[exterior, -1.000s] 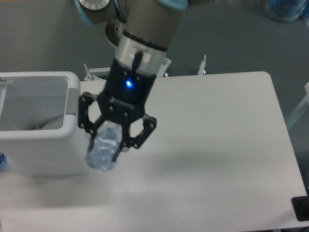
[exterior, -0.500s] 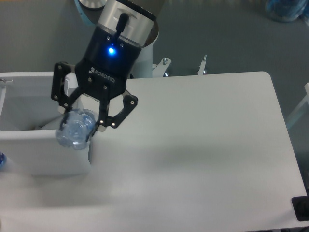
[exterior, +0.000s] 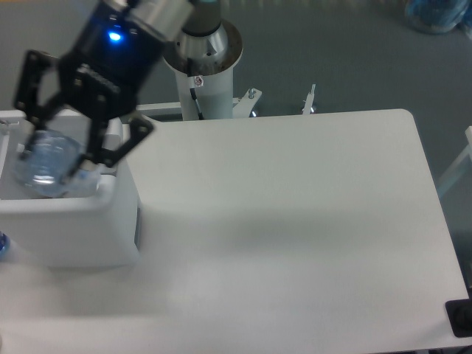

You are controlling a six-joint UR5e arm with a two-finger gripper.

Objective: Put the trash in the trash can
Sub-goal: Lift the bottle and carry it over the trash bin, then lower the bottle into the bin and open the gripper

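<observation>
The bottle (exterior: pixel 48 164) is seen as a crushed, clear plastic body with a bluish, crinkled sheen; its cap and label cannot be made out. It is clamped between the black fingers (exterior: pixel 81 158) of the tool (exterior: pixel 55 166), which are closed narrowly against its sides. The bottle is held above the rectangular top opening of the trash can (exterior: pixel 88 236), over the inside of the bin rather than its rim. The trash can is shown as a large white boxy bin with rounded corners and a grey panel on its side, standing at the left end of the white worktop (exterior: pixel 295 221). A blue light is lit on the tool's dark body. Behind the worktop, the arm's white base column (exterior: pixel 203 74) is seen. A small blue object (exterior: pixel 2 245) is glimpsed at the left edge.
</observation>
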